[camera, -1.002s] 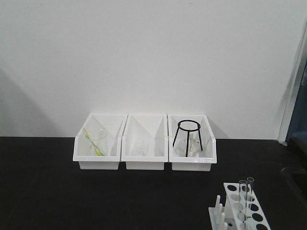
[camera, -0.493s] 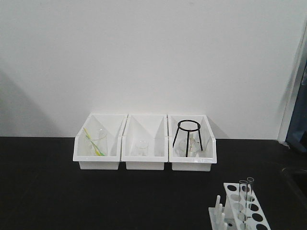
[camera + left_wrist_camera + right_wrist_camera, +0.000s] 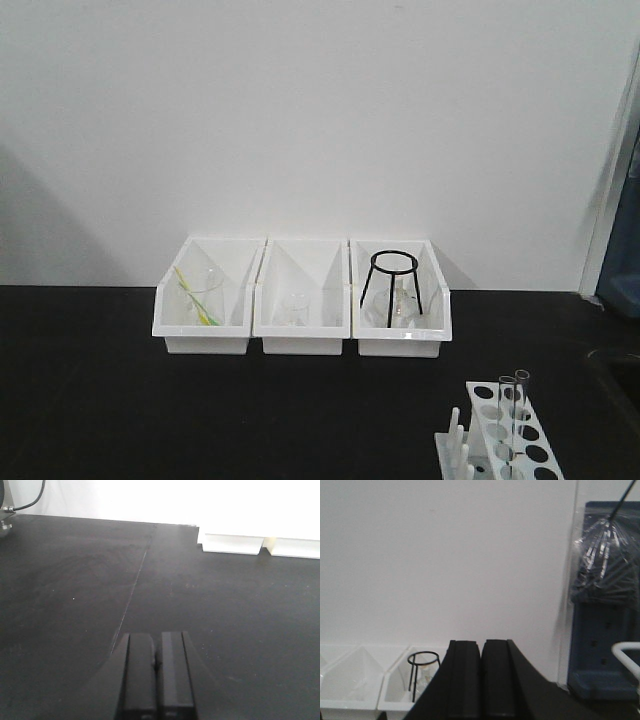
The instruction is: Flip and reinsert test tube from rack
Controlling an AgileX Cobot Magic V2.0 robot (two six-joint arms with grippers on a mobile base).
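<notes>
Leftmost on the black table (image 3: 90, 400), against the white wall, sit three white bins (image 3: 300, 296) in a row. The left bin holds a clear flask with a yellow-green stick inside, the middle one a small flask that is hard to make out, and the right one a black wire stand (image 3: 391, 288) over another faint flask. Further right, at the bottom edge, the rack (image 3: 500, 432) is cut off by the frame, so its base is hidden. Two glass tubes stand upright in its holes; the test tube (image 3: 519, 412) is the taller-looking one, its lower end lost against the white plastic. Neither arm shows in the front view. The left gripper (image 3: 156, 672) has its fingers pressed together, empty, low over bare table. The right gripper (image 3: 481, 677) is likewise closed on nothing, raised and facing the wall.
</notes>
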